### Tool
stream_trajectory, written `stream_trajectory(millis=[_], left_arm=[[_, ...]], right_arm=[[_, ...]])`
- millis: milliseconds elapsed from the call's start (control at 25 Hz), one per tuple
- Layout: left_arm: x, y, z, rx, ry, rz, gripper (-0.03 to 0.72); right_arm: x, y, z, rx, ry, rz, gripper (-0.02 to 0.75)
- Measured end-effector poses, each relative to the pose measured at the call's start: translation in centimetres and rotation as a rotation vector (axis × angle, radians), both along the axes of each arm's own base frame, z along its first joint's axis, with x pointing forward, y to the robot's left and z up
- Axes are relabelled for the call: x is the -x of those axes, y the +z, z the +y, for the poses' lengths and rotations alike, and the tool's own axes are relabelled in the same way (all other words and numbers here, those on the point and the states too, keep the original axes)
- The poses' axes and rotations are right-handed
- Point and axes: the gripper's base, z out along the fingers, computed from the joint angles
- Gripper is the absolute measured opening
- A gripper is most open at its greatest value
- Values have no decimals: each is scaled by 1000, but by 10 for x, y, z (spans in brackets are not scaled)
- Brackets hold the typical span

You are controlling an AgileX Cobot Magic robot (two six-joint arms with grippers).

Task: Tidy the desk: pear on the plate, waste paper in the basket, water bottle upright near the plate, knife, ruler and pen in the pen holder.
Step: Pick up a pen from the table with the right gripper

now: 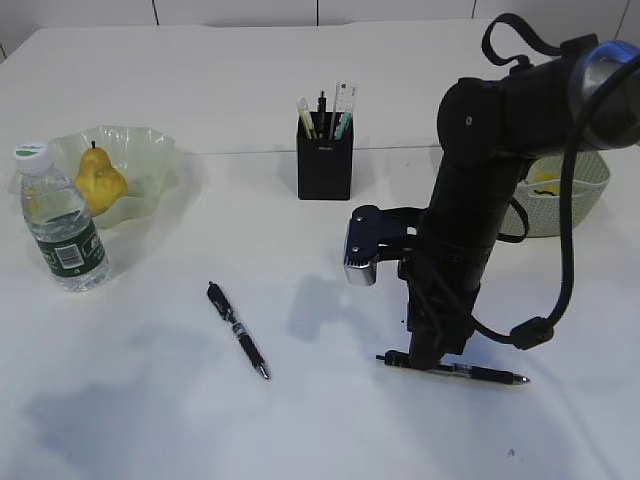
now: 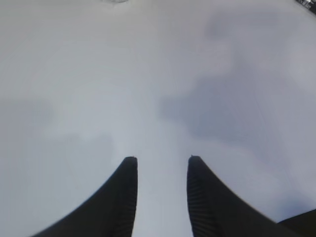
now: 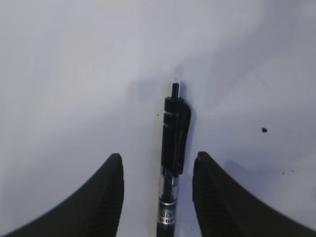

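A black pen (image 3: 173, 148) lies on the white desk (image 1: 130, 420) between the fingers of my right gripper (image 3: 158, 157). Those jaws are open, with a gap on each side of the pen (image 1: 470, 373). A second pen (image 1: 237, 330) lies left of centre. The pear (image 1: 100, 185) sits on the plate (image 1: 150, 150), and the water bottle (image 1: 62, 222) stands upright beside it. The ruler (image 1: 345, 103) sticks out of the pen holder (image 1: 324, 160); I cannot single out the knife among the other items there. Yellow waste paper (image 1: 545, 177) shows in the basket (image 1: 590, 190). My left gripper (image 2: 162, 159) is open over bare desk.
The right arm (image 1: 470, 200) reaches down from the upper right and covers part of the basket. Its cable (image 1: 560, 280) loops beside it. The left arm is outside the exterior view.
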Motion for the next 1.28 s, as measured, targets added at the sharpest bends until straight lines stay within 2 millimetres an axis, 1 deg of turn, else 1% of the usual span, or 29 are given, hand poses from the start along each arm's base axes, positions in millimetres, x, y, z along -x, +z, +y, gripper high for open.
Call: stream_trajectory(millis=[80, 280, 480, 600, 1000, 1120, 1280], left_arm=[[0, 0, 0, 0, 0, 0, 239], [0, 0, 0, 0, 0, 0, 239], [0, 0, 0, 0, 0, 0, 238], [0, 0, 0, 0, 0, 0, 239], [0, 0, 0, 0, 0, 0, 238], [0, 0, 0, 0, 0, 0, 239], [0, 0, 0, 0, 0, 0, 238]], right_arm=[[-1, -3, 0, 4, 1, 1, 370], [-2, -18, 0, 23, 4, 33, 370], [-2, -20, 0, 28, 6, 36, 370], [-3, -26, 0, 35, 7, 47, 370], [-4, -27, 0, 32, 5, 31, 371], [-4, -32, 0, 36, 5, 42, 371], [-5, -32, 0, 36, 4, 40, 370]])
